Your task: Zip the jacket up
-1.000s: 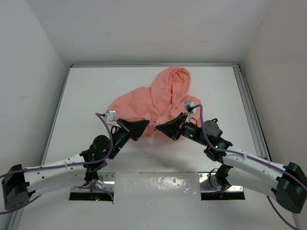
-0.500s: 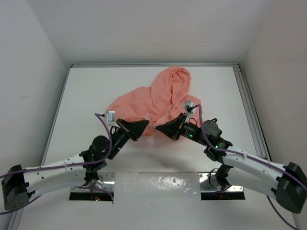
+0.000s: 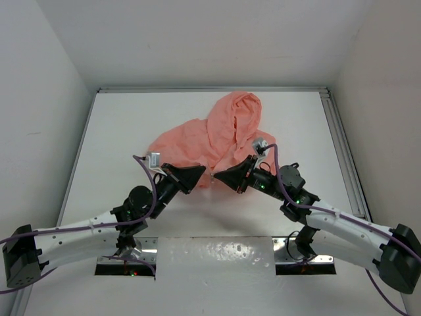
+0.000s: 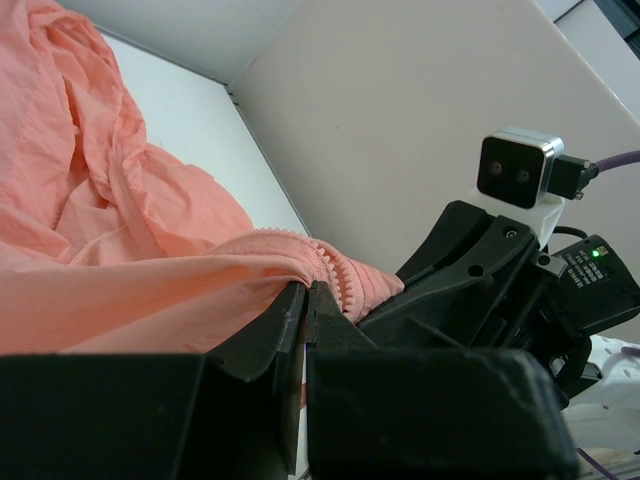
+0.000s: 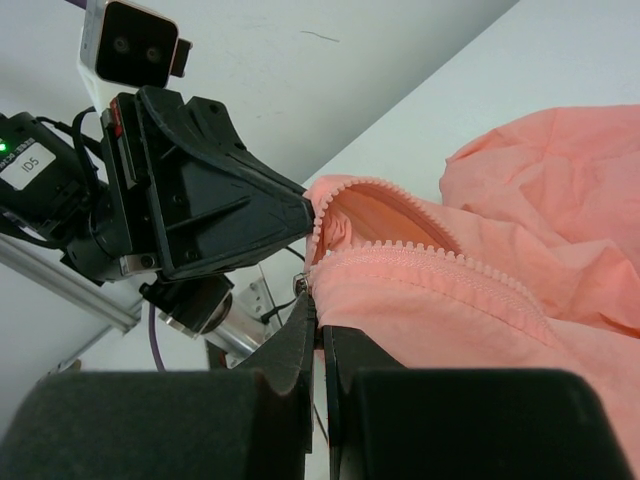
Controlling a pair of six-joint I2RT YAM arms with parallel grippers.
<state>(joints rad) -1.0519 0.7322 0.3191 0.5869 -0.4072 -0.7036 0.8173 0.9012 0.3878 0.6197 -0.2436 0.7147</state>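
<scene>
The jacket lies heaped mid-bench, its near edge raised above the bench. My left fingers and right fingers each pinch that edge beside the teeth, tips nearly touching. If I pull unevenly, the thin cloth may slip free or the rows misalign.

The left arm and the right arm are both white tubes with black joints and a chunky black block at the outer end. A purple cable runs along each. The fingers are black, angular wedges. Above them sits a small silver camera with 2 dark lenses. A green light glows nearby, beside a white label with dark print.
</scene>
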